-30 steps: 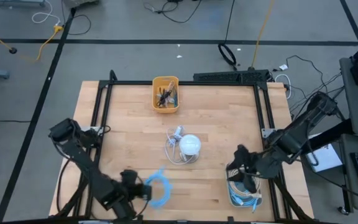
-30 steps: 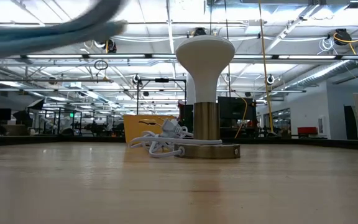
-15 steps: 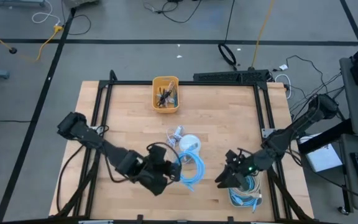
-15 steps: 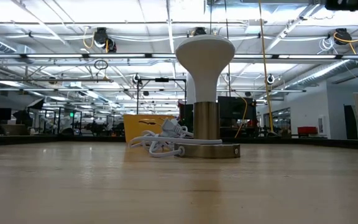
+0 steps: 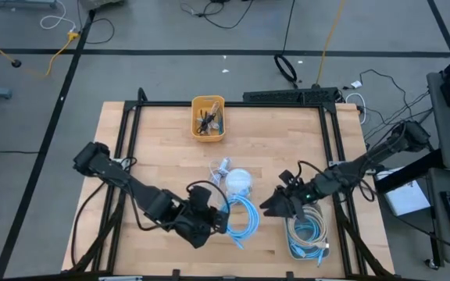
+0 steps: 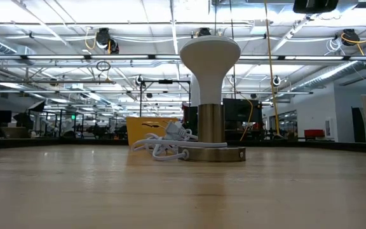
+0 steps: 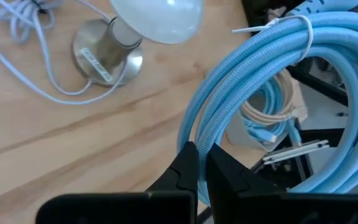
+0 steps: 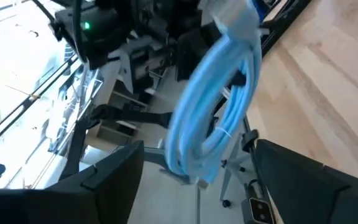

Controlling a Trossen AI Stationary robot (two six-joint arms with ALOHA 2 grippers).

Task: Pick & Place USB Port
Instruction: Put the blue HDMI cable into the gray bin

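Midway over the table (image 5: 155,156), near the lamp (image 5: 239,183): left gripper (image 5: 219,221) clamped on the blue cable coil (image 5: 243,219), right gripper (image 5: 276,207) spread wide beside it, facing the coil. Risks snagging dangling loops on the lamp, or slipping at handover before the white bin (image 5: 308,234).

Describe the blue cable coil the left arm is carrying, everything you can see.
The blue cable coil is a light-blue cord wound in several loops, cinched by a white tie. The left claw is shut on the bundle, holding it above the wood table just in front of the white lamp. The right claw is open beside it.
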